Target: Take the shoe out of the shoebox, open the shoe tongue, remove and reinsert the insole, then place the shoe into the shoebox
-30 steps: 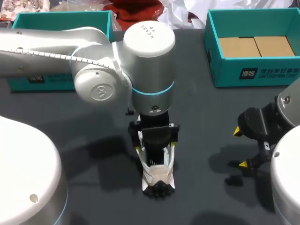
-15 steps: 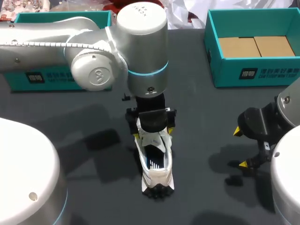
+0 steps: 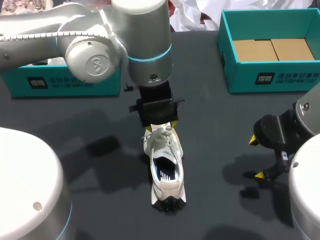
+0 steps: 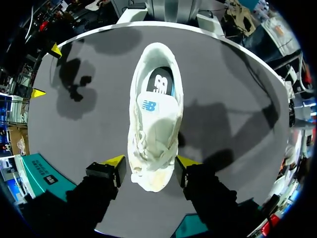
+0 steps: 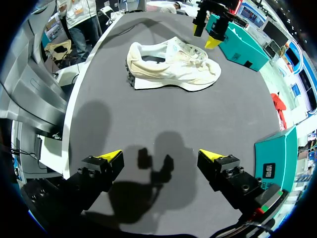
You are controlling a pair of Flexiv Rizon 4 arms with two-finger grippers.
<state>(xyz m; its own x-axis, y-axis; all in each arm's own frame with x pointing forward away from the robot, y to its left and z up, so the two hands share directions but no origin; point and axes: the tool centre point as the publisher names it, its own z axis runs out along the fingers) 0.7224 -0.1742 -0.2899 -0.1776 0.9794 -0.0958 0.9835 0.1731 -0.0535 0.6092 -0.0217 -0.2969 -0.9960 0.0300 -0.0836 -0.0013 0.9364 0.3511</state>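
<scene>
Retreating left end effector [image 4: 150, 161] gapes astride shoe [image 4: 154, 124] toe; shoebox [image 3: 272, 79] holds seemingly cardboard [image 3: 272, 50].

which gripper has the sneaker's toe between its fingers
The left gripper: the white sneaker has its toe between the yellow-tipped fingers. The right gripper hangs open over bare table, well apart from the sneaker.

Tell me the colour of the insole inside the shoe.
The insole is black with white markings, clearest in the left wrist view.
</scene>
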